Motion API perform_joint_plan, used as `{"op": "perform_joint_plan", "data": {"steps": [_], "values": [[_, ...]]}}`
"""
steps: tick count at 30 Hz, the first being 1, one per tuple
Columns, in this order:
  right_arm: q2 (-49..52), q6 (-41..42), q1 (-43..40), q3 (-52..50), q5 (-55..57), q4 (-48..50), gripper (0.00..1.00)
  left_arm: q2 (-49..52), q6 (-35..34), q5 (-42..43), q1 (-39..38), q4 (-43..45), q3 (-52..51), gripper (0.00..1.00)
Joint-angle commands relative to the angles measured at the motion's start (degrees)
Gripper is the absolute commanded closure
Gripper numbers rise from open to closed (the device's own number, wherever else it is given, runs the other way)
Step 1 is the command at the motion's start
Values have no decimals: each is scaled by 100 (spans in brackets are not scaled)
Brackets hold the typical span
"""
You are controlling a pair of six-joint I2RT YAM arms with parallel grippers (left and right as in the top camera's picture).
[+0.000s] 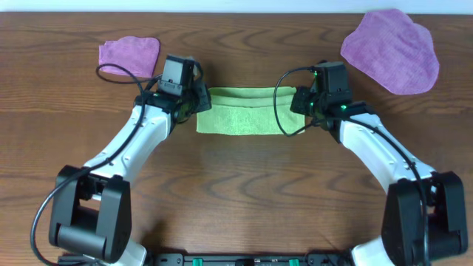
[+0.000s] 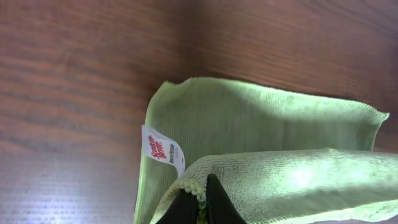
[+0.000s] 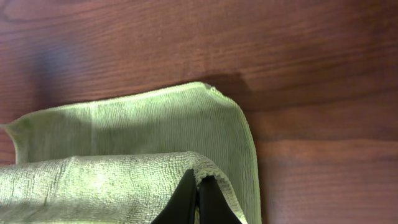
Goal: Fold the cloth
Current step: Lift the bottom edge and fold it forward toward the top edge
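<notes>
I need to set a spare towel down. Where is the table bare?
Bare: behind the green cloth, between the small purple cloth and large purple cloth; in front of it, between the left arm and right arm. Crowded: its ends, pinched by the left claw and right claw.

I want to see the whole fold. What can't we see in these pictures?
- Overhead: the cloth has both ends hidden under the left gripper and right gripper.
- Left wrist: the tag has print too small to read.
- Both wrist views: the bottom edge cuts off the cloth and the fingers.
</notes>
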Motion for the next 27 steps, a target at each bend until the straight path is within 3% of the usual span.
{"op": "perform_joint_plan", "data": {"steps": [1, 20, 27], "values": [[129, -170, -81, 201, 101, 37, 98, 186, 186, -107, 92, -20, 264, 94], [352, -280, -302, 533, 109, 426, 98, 656, 328, -103, 352, 131, 627, 94], [925, -275, -332, 1224, -28, -44, 98, 656, 411, -31, 520, 149, 726, 94]]}}
